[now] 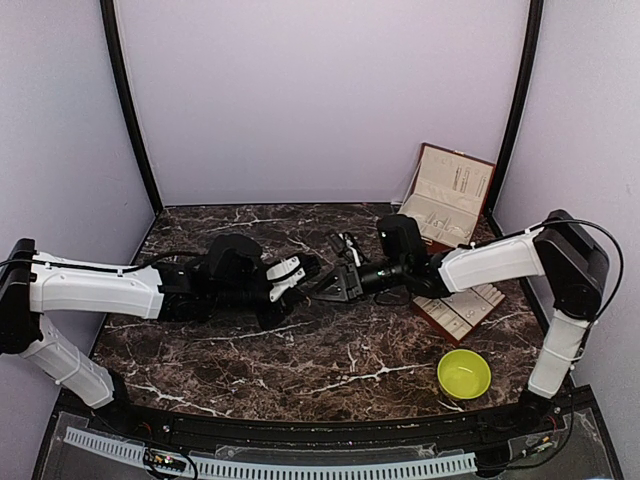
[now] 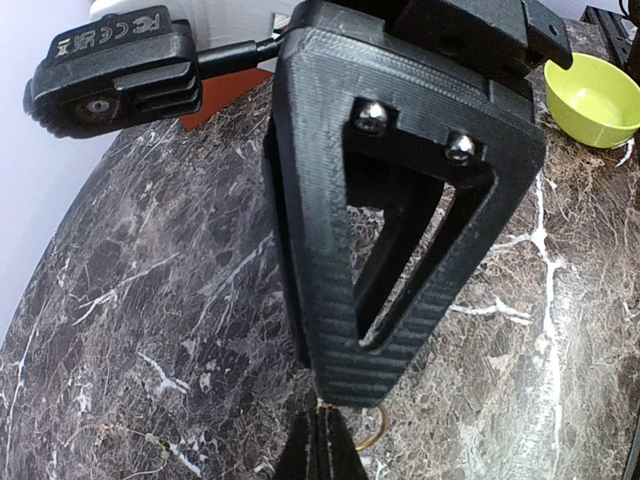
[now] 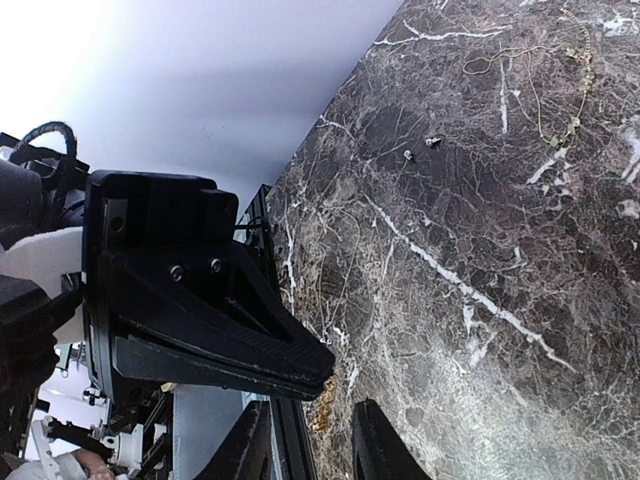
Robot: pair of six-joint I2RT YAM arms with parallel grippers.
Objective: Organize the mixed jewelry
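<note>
At the centre of the worktop (image 1: pixel 250 350) the two arms meet tip to tip.

Left tool (image 2: pixel 320 452): fully closed. A small loop (image 2: pixel 372 432) of thin yellowish wire shows at its tips. It is judged to be pinched there, though the contact is too small to confirm.

Right tool (image 3: pixel 320 440): jaws partly apart, standing either side of the other tool's tips, with nothing visibly gripped.

Progress: judged early.
- A thin chain (image 3: pixel 540 80) lies loose in a tangle on the stone, with two studs (image 3: pixel 432 141) close together near it.
- All of these are well apart from the tray (image 1: pixel 462 312) and the box (image 1: pixel 455 185) at the right.
- No piece is visible in the bowl (image 1: pixel 464 372).
- Whether any compartment is filled cannot be told.
- Remaining work: pass or place the loop, then move the chain and studs into storage.

Materials:
- The worktop is dark brown marble pattern, glossy and white-veined, which camouflages the pieces.
- The chain is fine and limp, with what look like tiny pale beads along one stretch.
- The studs are tiny bright metal points.
- The tool fingers are black printed plastic, ribbed in layers, shaped as open triangular frames with screw heads.
- The box is reddish-brown with cream lining, its lid up.
- The tray is flat, cream-lined and divided.
- The bowl is round, smooth and yellow-green.
</note>
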